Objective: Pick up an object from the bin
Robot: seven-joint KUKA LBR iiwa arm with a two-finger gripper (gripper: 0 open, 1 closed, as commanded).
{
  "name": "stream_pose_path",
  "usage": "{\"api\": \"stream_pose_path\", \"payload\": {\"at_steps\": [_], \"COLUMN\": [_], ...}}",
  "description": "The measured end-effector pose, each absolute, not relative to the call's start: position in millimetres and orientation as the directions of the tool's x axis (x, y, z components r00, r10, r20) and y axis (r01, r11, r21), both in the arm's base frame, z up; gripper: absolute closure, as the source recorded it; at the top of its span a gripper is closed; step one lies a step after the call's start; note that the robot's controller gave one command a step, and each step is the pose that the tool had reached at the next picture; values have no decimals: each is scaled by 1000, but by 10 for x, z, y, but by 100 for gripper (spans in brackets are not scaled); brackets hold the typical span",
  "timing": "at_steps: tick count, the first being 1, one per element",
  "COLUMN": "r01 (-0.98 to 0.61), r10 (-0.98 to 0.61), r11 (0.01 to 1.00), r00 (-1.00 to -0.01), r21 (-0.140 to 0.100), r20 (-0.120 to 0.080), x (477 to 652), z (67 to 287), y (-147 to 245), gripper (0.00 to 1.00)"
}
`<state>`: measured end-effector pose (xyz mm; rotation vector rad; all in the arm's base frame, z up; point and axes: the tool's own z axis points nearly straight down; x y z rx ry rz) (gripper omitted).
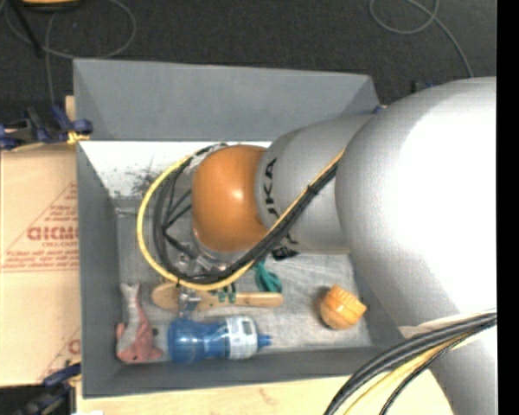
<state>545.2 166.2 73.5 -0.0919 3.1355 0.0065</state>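
Note:
My gripper (189, 297) is low in the bin's front left part, mostly hidden under the arm's wrist. It sits right over the bowl end of a wooden spoon (246, 299), which lies flat with its handle pointing right. A blue plastic bottle (209, 340) with a white label lies on its side just in front of the spoon. A green object (267, 277) pokes out from under the arm beside the spoon's handle.
A pink toy figure (136, 334) lies in the front left corner. An orange ridged ball-like thing (340, 308) rests at the front right. The arm and its orange cover with cables span the bin's middle and right, hiding the floor beneath.

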Motion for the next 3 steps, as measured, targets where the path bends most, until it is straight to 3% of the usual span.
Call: {"api": "stream_pose_path", "payload": {"at_steps": [1, 2, 3], "r01": [-56, -55, -141], "r10": [-56, -55, -141], "r11": [998, 998, 990], "r00": [-998, -998, -990], "r21": [2, 2, -1], "r20": [-2, -2, 1], "x": [5634, 5633, 5731], "z": [1929, 1929, 2303], "y": [1739, 1739, 1706], "gripper": [100, 100, 100]}}
